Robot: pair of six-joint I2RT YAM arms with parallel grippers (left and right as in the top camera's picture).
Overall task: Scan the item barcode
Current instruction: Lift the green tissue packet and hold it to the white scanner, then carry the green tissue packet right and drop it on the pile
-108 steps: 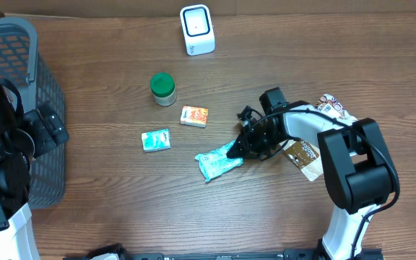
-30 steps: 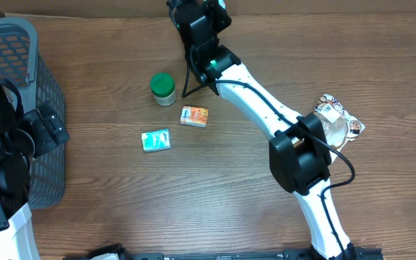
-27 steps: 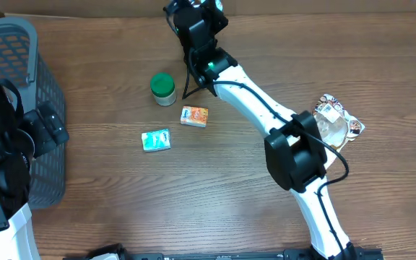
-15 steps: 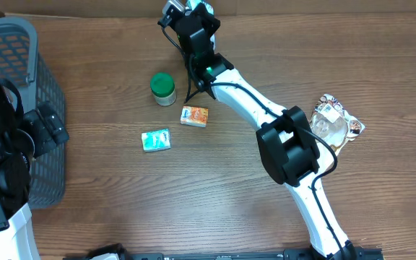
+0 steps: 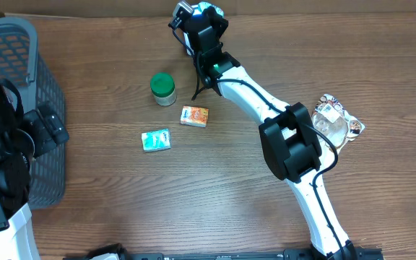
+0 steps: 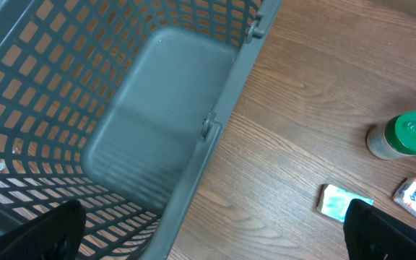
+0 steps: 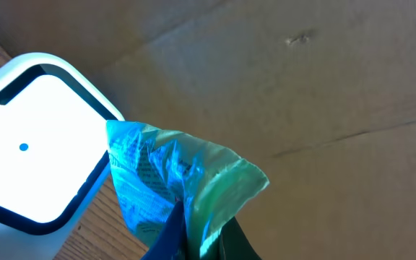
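Showing the packet to the scanner

Right fingers clench the packet at the bench's twelve o'clock edge, scanner at its nine o'clock. Print may face away; rotate slowly, hold steady. Left fingers hang spread, empty.

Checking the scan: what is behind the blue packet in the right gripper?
The white scanner, lower left, and a cardboard wall. The packet covers the scanner's right corner.

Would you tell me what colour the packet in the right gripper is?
The packet is turquoise, blue shading to green; the right wrist view shows it best.
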